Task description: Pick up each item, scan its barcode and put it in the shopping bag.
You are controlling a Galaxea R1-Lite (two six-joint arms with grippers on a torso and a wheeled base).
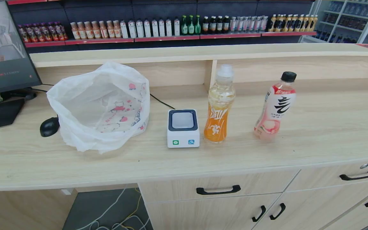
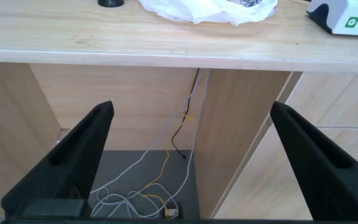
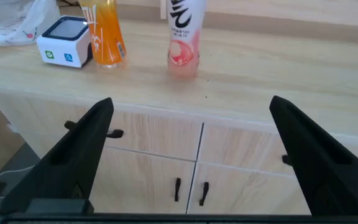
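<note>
Loosely crumpled shopping bag [image 1: 63,111], boxy scanner [image 1: 183,129], curvy orange bottle [image 1: 219,108], pink bottle [image 1: 275,107].

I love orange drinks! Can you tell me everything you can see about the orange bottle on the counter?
The orange bottle is clear plastic with a curvy, pinched waist and a pale, see-through cap. Its lower half looks bright orange with white drawings, and the upper part looks pale yellow. It stands upright on the wooden counter, close beside the white scanner on that box's right, apparently not touching it. The pink bottle is farther right. Nothing holds it.
</note>
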